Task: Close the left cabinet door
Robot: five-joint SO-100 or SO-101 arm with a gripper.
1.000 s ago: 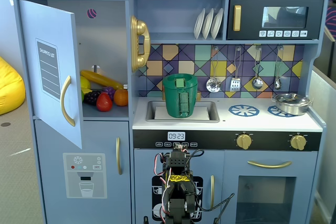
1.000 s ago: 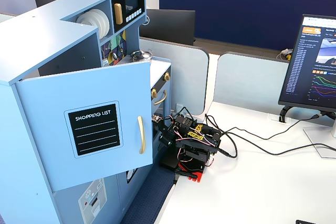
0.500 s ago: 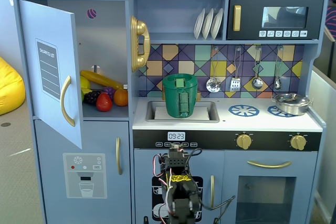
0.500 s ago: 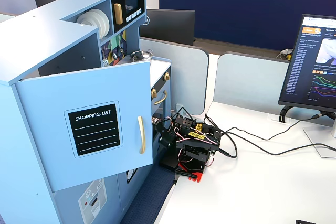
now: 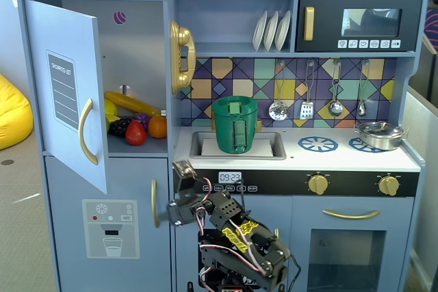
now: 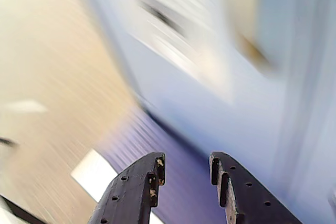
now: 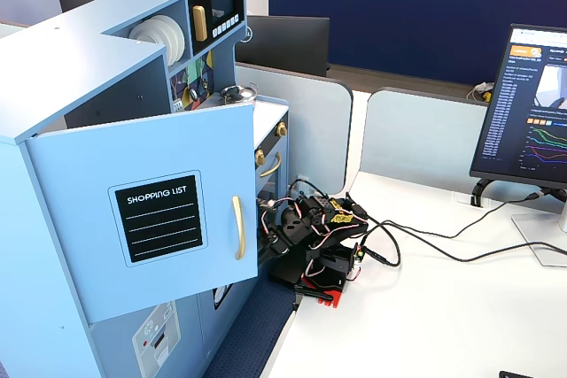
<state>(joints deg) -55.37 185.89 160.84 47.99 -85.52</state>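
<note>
The left cabinet door (image 5: 68,94) is light blue with a black "SHOPPING LIST" panel and a curved gold handle (image 5: 85,131). It stands swung wide open, hinged at the cabinet's left edge. In a fixed view from the side, the door (image 7: 159,219) faces the camera, with its handle (image 7: 237,227) near the free edge. My gripper (image 5: 183,169) sits low in front of the kitchen, right of and below the door's free edge, not touching it. In the blurred wrist view the gripper (image 6: 186,163) is open and empty, facing a blue panel.
Toy fruit (image 5: 133,124) lies on the shelf inside the open cabinet. A gold phone (image 5: 181,56) hangs beside the opening. A green pot (image 5: 235,124) stands in the sink. The dispenser door (image 5: 109,227) is below. A monitor (image 7: 527,112) and cables (image 7: 425,241) are on the white desk.
</note>
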